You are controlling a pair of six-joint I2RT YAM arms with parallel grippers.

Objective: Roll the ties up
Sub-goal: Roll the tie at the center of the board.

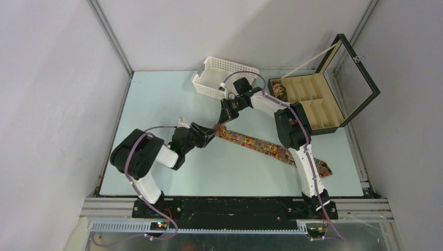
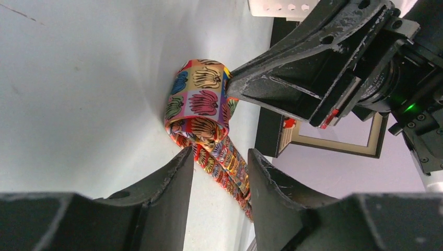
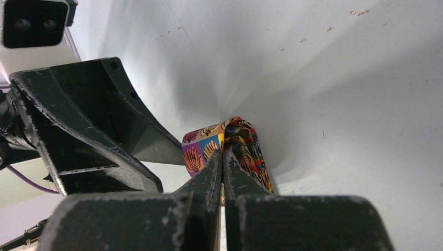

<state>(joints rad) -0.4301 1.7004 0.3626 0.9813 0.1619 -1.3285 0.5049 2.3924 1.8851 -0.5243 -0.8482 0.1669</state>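
Observation:
A multicoloured patterned tie (image 1: 261, 145) lies diagonally across the table, its left end turned up into a small coil (image 2: 201, 102). My right gripper (image 3: 223, 151) is shut on the fabric of that coil (image 3: 243, 141), gripping it from above (image 1: 224, 119). My left gripper (image 2: 220, 152) is open just in front of the coil, and the tie's flat tail (image 2: 232, 170) runs off beyond its fingers without being pinched. From above, the left gripper (image 1: 210, 134) sits at the tie's left end. Another tie, rolled (image 1: 280, 91), lies in the box's far left compartment.
A black compartmented box (image 1: 334, 124) with its glass lid (image 1: 360, 68) raised stands at the back right. A white perforated basket (image 1: 219, 78) lies tilted at the back centre, close behind the right gripper. The tie's wide end (image 1: 324, 168) passes under the right arm.

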